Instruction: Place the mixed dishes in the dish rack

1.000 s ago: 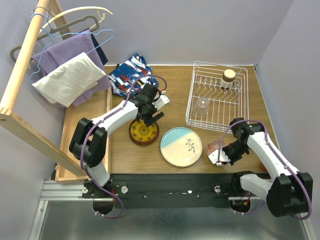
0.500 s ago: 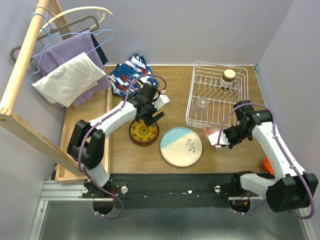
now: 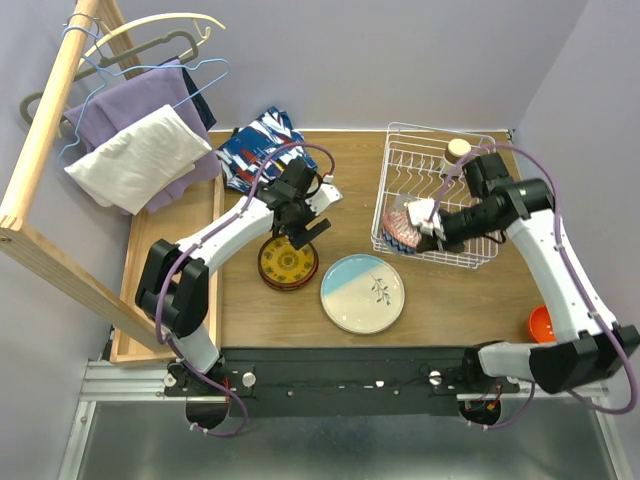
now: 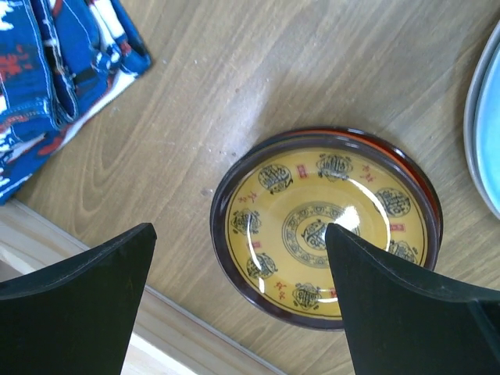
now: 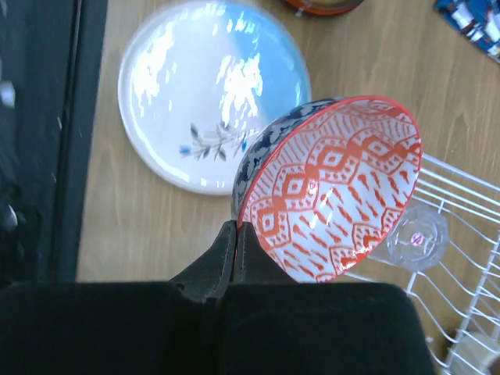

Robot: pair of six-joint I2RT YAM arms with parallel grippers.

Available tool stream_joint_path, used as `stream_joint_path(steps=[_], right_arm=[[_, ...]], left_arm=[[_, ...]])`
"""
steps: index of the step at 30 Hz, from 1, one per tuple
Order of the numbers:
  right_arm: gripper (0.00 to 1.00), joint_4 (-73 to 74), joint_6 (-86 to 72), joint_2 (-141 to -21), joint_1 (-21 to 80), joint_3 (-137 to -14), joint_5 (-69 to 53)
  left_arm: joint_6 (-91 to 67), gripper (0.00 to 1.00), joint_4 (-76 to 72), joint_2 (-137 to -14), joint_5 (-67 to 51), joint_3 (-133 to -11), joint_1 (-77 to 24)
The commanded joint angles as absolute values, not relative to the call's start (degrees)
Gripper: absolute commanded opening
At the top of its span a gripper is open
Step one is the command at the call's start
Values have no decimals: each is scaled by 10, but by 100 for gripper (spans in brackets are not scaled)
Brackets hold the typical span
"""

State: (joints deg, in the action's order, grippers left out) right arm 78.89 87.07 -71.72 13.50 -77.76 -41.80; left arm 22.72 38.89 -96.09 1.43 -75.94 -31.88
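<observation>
My right gripper (image 3: 428,222) is shut on the rim of a red-patterned bowl (image 3: 404,228) and holds it tilted over the front left part of the white wire dish rack (image 3: 470,200). In the right wrist view the closed fingertips (image 5: 238,226) pinch the bowl (image 5: 336,187) at its lower edge, above a clear glass (image 5: 418,237) standing in the rack (image 5: 461,191). My left gripper (image 3: 300,228) hangs wide open over the dark red-yellow plate (image 3: 288,262), with nothing between its fingers (image 4: 406,305). That plate (image 4: 297,195) lies flat on the table.
A pale blue-cream plate (image 3: 363,292) lies near the table's front middle. An orange bowl (image 3: 541,323) sits at the near right edge. A tan-topped cup (image 3: 457,152) stands at the rack's back. A patterned cloth (image 3: 258,145) lies far left, beside a wooden rail with hangers (image 3: 150,60).
My right arm lifted the red-patterned bowl from the near right of the table and carried it away and left to the rack. The left gripper has barely moved.
</observation>
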Motion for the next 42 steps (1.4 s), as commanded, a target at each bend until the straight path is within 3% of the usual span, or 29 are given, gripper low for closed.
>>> stream_joint_path(steps=[1,4,5,9,16,23,31,42], right_arm=[[0,795,619,-806,136,-867,-543],[0,734,567,-796,135,-852,-604],[0,680,444,-788,136,-840,-604],[0,548,295,-784,115,-832,-637],[0,263,28,-752,17,-785,-678],[0,-11,-341,-738,-105,-653,-691],[0,-207,-530,-766,-177,-556,-702],[0,-232,-541,-840,-210,-484,-717]], left_arm=[[235,99,406,-992,0,-780,-316],[229,99,418,-1010,-19,-783,-316],[227,99,425,-1012,-21,-786,-316],[222,99,439,-1027,-26,-804,-316],[216,99,442,-1041,-5,-823,-316],[197,99,414,-1041,34,-846,-316],[201,99,429,-1063,46,-890,-316],[186,99,435,-1084,53,-909,-316]])
